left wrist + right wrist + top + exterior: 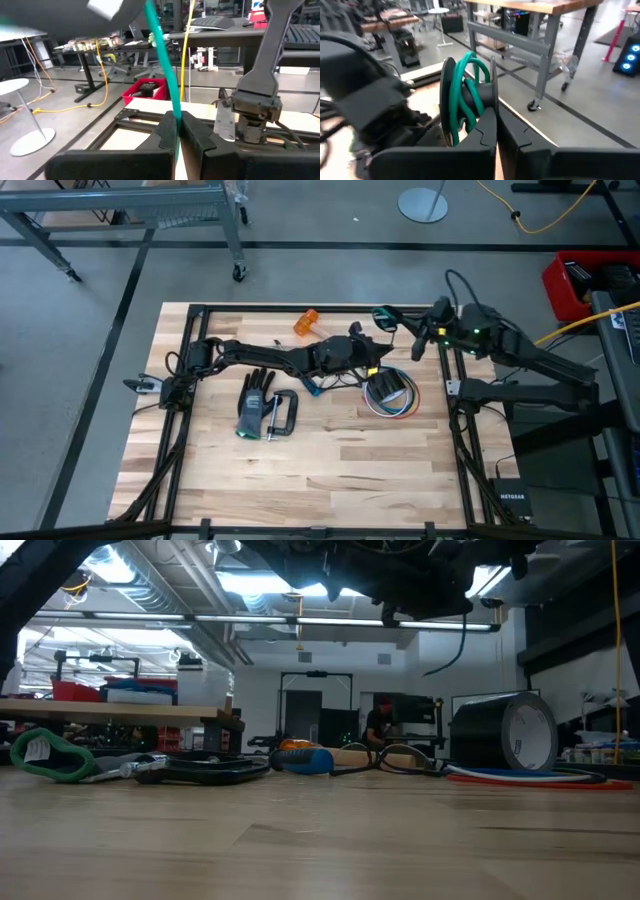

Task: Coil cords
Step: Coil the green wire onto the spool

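Upper centre-right of the high view, both grippers' jaws are clamped: left gripper (177,127) on a taut strand of the teal-green cord, right gripper (496,131) on the rim of the black spool it is wound on. Pulling apart could unwind loops.

Teal-green cord (465,92), orange-headed hammer (308,322), pale striped wooden table (340,460), black tape roll (503,735).

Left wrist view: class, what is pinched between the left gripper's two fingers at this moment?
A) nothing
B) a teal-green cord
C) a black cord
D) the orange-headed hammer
B: the teal-green cord runs taut down into the closed left gripper, between its fingers.
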Tool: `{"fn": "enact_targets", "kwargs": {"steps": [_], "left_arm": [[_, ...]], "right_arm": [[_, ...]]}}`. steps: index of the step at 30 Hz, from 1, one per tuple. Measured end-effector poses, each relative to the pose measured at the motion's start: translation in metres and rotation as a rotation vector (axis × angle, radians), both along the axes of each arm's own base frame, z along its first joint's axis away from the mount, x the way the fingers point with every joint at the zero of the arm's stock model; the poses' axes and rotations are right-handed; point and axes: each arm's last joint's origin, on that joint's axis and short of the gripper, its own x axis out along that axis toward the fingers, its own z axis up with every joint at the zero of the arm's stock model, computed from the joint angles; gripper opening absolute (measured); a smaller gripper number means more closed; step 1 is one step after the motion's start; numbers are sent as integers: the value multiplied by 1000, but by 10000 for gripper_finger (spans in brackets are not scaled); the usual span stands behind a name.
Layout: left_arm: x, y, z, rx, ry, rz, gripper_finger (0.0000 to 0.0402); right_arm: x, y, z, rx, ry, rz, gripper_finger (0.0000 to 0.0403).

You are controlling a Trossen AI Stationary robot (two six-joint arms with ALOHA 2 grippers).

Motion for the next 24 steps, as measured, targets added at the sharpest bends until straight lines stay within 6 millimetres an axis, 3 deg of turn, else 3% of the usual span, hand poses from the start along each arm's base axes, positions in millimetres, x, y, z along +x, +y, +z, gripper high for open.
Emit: {"fn": "enact_targets", "kwargs": {"steps": [9,17,24], "left_arm": [[-1,6,-1,-3,14,12,0],[-2,9,-8,-13,81,17,0],[-2,9,-10,-15,101,20,0]], "right_arm": [[-36,18,11,39,-128,164,1],[-68,30,9,77,-164,162,1],[-85,36,7,72,-175,163,1]]}}
